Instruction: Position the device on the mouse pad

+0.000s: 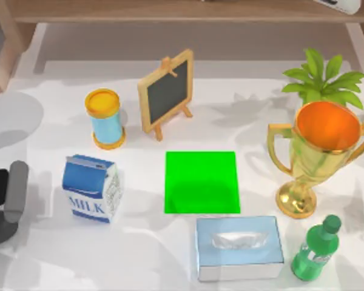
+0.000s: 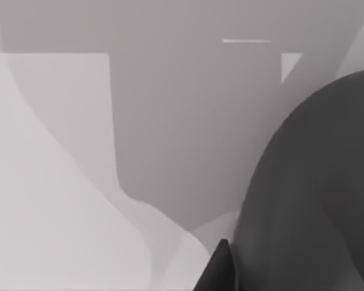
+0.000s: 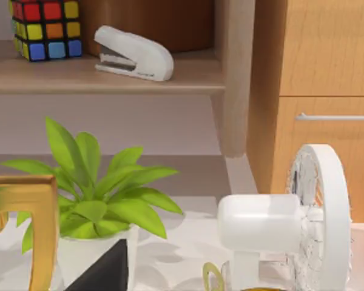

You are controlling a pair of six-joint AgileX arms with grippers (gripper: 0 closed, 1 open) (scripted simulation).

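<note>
The green mouse pad [image 1: 201,182] is lying flat in the middle of the bench [image 1: 42,260], between the milk carton [image 1: 90,189] and the gold cup [image 1: 318,154]. The left arm [image 1: 6,197] is sitting at the bench's left edge.

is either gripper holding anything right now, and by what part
It cannot be told. The left arm sits at the table's left edge, and the green mouse pad lies bare with nothing on it.
</note>
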